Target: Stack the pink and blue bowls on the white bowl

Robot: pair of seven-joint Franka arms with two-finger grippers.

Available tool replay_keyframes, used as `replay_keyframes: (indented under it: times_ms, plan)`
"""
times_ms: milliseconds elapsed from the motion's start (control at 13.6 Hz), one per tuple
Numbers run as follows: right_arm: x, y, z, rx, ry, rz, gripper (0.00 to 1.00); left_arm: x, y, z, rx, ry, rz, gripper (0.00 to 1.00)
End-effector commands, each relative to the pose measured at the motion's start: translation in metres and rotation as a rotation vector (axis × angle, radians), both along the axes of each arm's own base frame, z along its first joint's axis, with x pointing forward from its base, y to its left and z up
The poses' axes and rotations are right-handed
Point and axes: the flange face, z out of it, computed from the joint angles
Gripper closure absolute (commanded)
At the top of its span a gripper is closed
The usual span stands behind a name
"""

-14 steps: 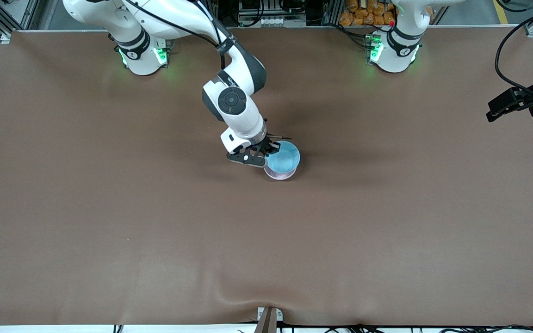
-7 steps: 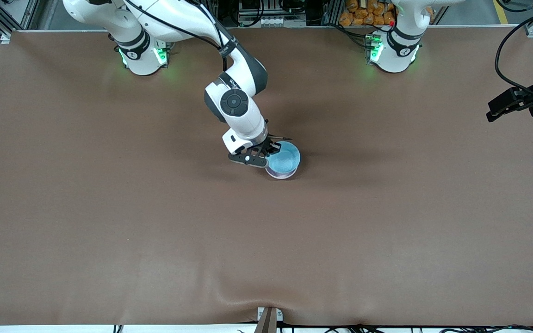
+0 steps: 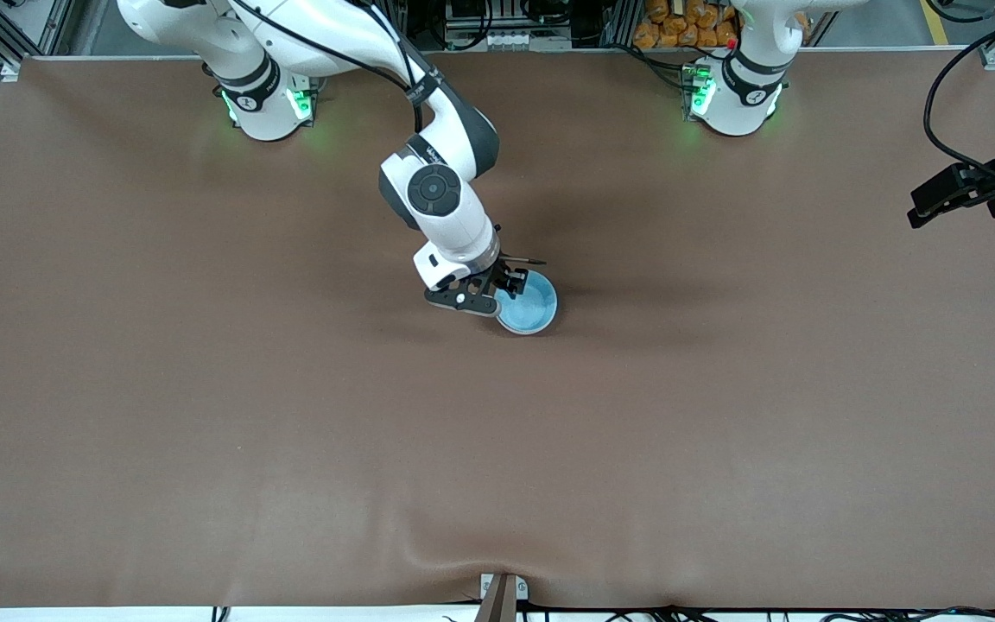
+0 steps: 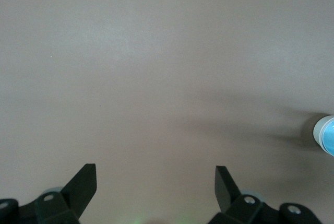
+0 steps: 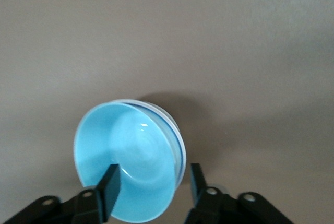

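Note:
The light blue bowl [image 3: 529, 304] sits on top of a stack near the table's middle. It also shows in the right wrist view [image 5: 128, 156] and at the edge of the left wrist view [image 4: 327, 135]. Pale rims [image 5: 176, 130] of the bowls beneath it peek out; I cannot tell pink from white there. My right gripper [image 3: 504, 292] is open astride the blue bowl's rim [image 5: 151, 174], one finger [image 5: 108, 185] inside the bowl, the other outside and apart from it. My left gripper [image 3: 914, 214] waits open and empty [image 4: 155, 174] at the left arm's end of the table.
The brown table cover [image 3: 290, 415] lies flat, with a small wrinkle at the edge nearest the front camera. Black cables hang by the left gripper. A crate of orange things stands off the table beside the left arm's base.
The blue bowl has dropped lower into the stack, and the pink bowl under it no longer shows in the front view. The right gripper has shifted slightly. The left arm has not moved.

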Motion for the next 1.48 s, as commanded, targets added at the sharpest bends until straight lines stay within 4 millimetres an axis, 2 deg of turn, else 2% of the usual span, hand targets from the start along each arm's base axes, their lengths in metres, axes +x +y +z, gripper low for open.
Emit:
replay_keyframes:
  times_ms: [0,221,443,738,959,1107,1328,1402]
  plan:
    - [0.011,-0.021,0.042,0.004,0.010,-0.016,0.00,-0.007,0.000,0.004,-0.003,-0.015,-0.013,0.00]
    - [0.021,-0.048,0.067,-0.012,0.029,0.003,0.00,-0.007,0.000,0.005,-0.003,-0.017,-0.013,0.00]
    - [0.028,-0.090,0.083,-0.021,0.023,0.043,0.00,-0.010,0.000,0.009,-0.011,-0.024,-0.010,0.00]
    - [0.048,-0.170,0.119,-0.040,0.052,0.063,0.00,-0.011,-0.001,0.010,-0.016,-0.024,-0.012,0.00]
    - [0.073,-0.251,0.145,-0.044,0.055,0.074,0.00,-0.012,-0.008,0.010,-0.015,-0.020,-0.026,0.00]
    - [0.083,-0.306,0.158,-0.060,0.062,0.104,0.00,-0.011,-0.016,0.012,-0.015,-0.024,-0.041,0.00]
    - [0.089,-0.394,0.187,-0.050,0.043,0.113,0.00,-0.011,-0.035,0.012,-0.016,-0.025,-0.073,0.00]
    - [0.083,-0.412,0.198,-0.046,0.044,0.157,0.00,-0.011,-0.043,0.012,-0.015,-0.024,-0.082,0.00]
